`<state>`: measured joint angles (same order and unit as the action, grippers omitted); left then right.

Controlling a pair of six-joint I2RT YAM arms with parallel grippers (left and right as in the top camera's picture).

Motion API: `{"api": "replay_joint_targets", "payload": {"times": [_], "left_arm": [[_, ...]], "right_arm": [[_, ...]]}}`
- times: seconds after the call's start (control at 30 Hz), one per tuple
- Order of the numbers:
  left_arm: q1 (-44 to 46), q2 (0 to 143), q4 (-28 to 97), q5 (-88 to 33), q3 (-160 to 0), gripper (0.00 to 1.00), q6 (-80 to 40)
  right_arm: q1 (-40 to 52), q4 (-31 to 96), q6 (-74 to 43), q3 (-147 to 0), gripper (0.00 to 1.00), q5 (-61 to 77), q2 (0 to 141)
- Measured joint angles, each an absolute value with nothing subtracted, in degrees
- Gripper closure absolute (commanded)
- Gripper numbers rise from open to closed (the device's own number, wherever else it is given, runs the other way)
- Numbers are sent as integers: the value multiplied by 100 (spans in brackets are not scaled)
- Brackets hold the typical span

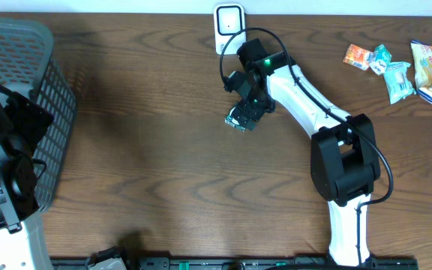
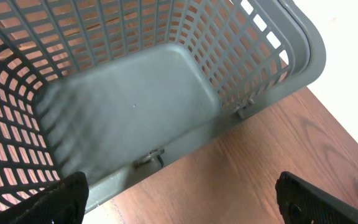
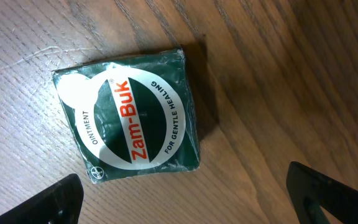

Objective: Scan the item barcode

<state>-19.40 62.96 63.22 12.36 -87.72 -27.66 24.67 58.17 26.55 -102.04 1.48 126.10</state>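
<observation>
- Zam-Buk ointment box (image 3: 129,118): dark green, lying flat on the wooden worktop (image 1: 148,150) with its label face up. Its other faces are hidden.
- In the overhead view most of the box is covered by the wrist above it, and only a green corner shows.
- Right claw (image 3: 191,202): poised directly over the box with its jaws spread wide and nothing held. Only the two dark fingertips show, cut off by the lower edge of the wrist view. The box lies apart from both.
- White scanner unit (image 1: 229,22): stands on the far side of the box, near it, at the back edge of the worktop. Its front face is too small to make out.
- Snack packets (image 1: 400,67): a loose cluster well away from the box, at the far right. The outermost packet is cut off by the frame.
- Grey mesh basket (image 2: 303,56): well to the left of the box, and only partly in the overhead view.
- Left claw (image 2: 185,202): over the basket, far from the box, jaws wide and holding nothing. Only the fingertips are in view, at the bottom corners.
</observation>
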Motion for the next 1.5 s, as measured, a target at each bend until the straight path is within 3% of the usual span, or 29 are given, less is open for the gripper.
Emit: {"api": "replay_joint_targets", "payload": {"times": [0.63, 0.83, 0.97, 1.13, 1.27, 1.4, 1.5], "left_arm": [[-1940, 6296, 6322, 1236, -8772, 5, -2766], [-1940, 6296, 6322, 1236, -8772, 5, -2766], [-1940, 6296, 6322, 1236, -8772, 5, -2766], [-1940, 6296, 6322, 1236, -8772, 5, -2766], [-1940, 6296, 6322, 1236, -8772, 5, -2766], [-1940, 6296, 6324, 1236, -8772, 5, -2766], [-1940, 6296, 6324, 1236, -8772, 5, -2766]], "right_arm": [[2338, 5601, 3085, -10136, 2, 1074, 12617], [2338, 4921, 3269, -9511, 10, 1068, 12617], [2342, 4355, 3367, -9170, 28, 1044, 12589], [2344, 4060, 3363, -9041, 38, 1031, 12556], [2357, 4060, 3218, -9035, 40, 1033, 12551], [2370, 4390, 2917, -9153, 55, 1157, 12551], [2370, 5050, 2659, -9459, 54, 1441, 12613]]}}
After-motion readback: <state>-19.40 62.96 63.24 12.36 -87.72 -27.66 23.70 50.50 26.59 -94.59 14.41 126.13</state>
